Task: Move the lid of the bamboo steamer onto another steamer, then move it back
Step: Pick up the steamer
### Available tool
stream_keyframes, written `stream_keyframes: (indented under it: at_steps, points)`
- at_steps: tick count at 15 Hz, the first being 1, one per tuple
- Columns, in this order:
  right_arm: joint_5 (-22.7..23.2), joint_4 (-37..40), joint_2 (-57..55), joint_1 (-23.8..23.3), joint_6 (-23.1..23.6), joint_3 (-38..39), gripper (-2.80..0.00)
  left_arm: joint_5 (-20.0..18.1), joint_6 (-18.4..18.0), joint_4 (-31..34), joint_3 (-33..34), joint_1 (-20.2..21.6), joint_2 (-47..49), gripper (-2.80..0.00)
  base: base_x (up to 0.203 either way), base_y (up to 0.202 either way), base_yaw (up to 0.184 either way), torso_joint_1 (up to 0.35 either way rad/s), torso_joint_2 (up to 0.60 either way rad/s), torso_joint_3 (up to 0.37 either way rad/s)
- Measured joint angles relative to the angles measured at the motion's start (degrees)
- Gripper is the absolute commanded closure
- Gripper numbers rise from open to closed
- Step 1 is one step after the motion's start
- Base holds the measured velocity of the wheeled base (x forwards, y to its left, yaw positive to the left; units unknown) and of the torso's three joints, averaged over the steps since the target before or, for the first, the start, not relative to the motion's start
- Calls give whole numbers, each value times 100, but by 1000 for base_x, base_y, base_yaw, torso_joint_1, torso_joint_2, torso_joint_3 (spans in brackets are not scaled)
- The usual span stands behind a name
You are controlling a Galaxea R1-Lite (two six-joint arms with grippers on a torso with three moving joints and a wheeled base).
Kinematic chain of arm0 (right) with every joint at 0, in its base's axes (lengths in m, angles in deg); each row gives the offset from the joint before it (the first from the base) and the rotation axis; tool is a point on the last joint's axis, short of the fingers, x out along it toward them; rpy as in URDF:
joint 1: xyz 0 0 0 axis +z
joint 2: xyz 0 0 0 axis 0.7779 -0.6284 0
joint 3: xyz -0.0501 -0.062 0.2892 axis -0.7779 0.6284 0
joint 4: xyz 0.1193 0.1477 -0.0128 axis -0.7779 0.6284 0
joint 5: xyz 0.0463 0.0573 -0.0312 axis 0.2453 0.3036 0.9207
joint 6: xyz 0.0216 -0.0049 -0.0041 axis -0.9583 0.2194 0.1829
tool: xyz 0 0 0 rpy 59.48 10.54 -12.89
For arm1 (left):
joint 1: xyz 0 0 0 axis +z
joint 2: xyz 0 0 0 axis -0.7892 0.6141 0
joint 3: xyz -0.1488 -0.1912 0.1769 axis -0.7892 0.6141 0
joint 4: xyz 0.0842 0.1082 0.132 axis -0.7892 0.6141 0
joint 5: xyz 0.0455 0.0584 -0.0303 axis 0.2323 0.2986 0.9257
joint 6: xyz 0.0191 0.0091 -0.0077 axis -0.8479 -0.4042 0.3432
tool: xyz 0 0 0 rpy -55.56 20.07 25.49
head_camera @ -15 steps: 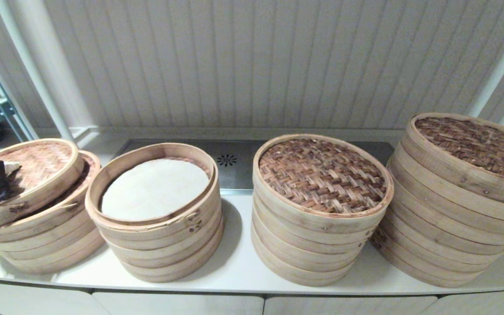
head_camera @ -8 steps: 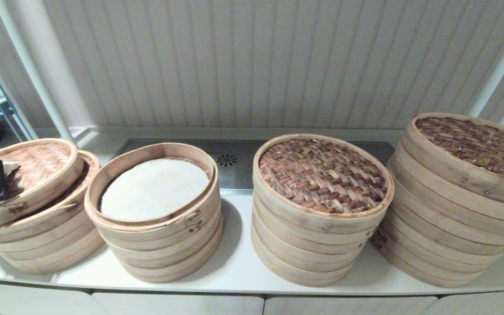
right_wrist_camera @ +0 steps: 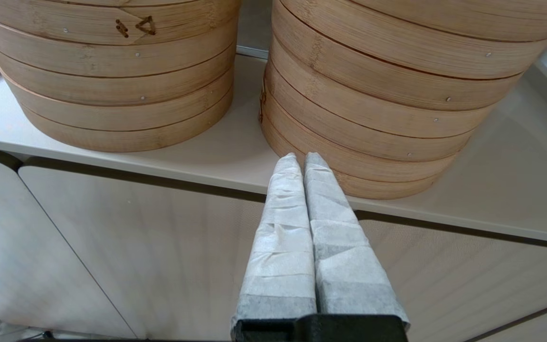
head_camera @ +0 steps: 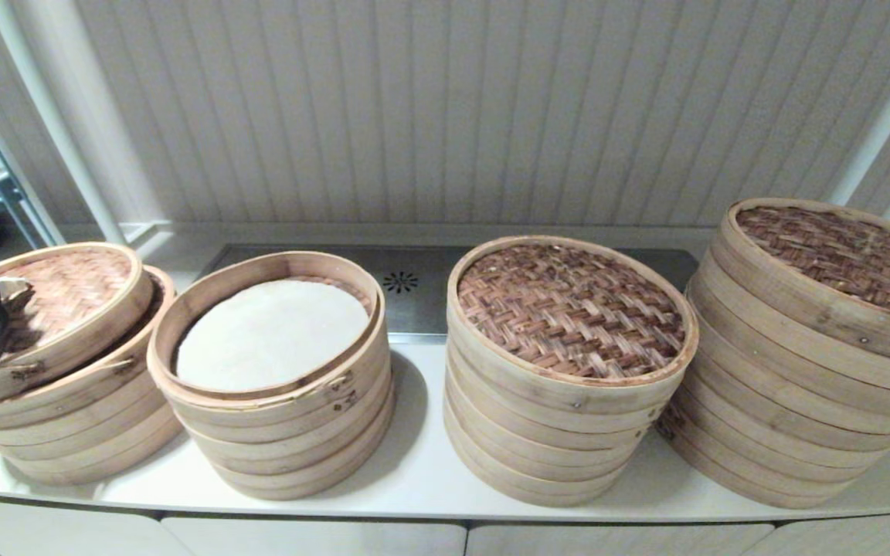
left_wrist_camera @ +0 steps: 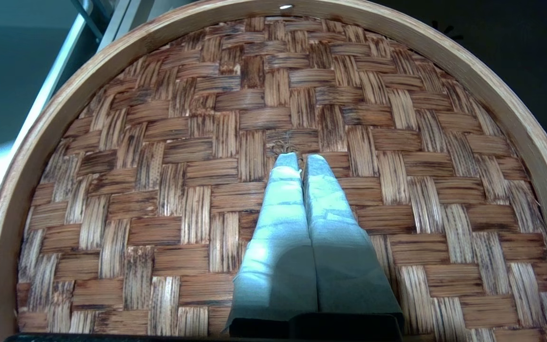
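Note:
A woven bamboo steamer lid [head_camera: 74, 289] lies tilted on top of the far-left steamer stack [head_camera: 66, 417], its near side raised. My left gripper [head_camera: 12, 292] is over that lid at the view's left edge. In the left wrist view my left gripper [left_wrist_camera: 301, 159] is shut, tips pinched at a small knot in the centre of the lid [left_wrist_camera: 183, 142]. Beside it stands an uncovered steamer stack [head_camera: 290, 432] with a white liner [head_camera: 271, 332] inside. My right gripper [right_wrist_camera: 300, 157] is shut on nothing, low in front of the counter edge [right_wrist_camera: 207, 161].
Two taller lidded stacks stand to the right, one in the middle [head_camera: 568, 309] and one at the far right [head_camera: 839, 255]. A metal drain plate [head_camera: 414, 293] lies behind them against the panelled wall. Cabinet fronts [right_wrist_camera: 112, 247] run below the counter.
The left gripper has risen slightly over the far-left stack. Nothing else has moved.

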Motion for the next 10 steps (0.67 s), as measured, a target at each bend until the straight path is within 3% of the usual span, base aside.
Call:
stream_keyframes:
  at_steps: [10]
  points:
    - [0,5,0,-2,0,0,0,43,235,-30,-215,-59,-66,0,0,0,0,0,0,0]
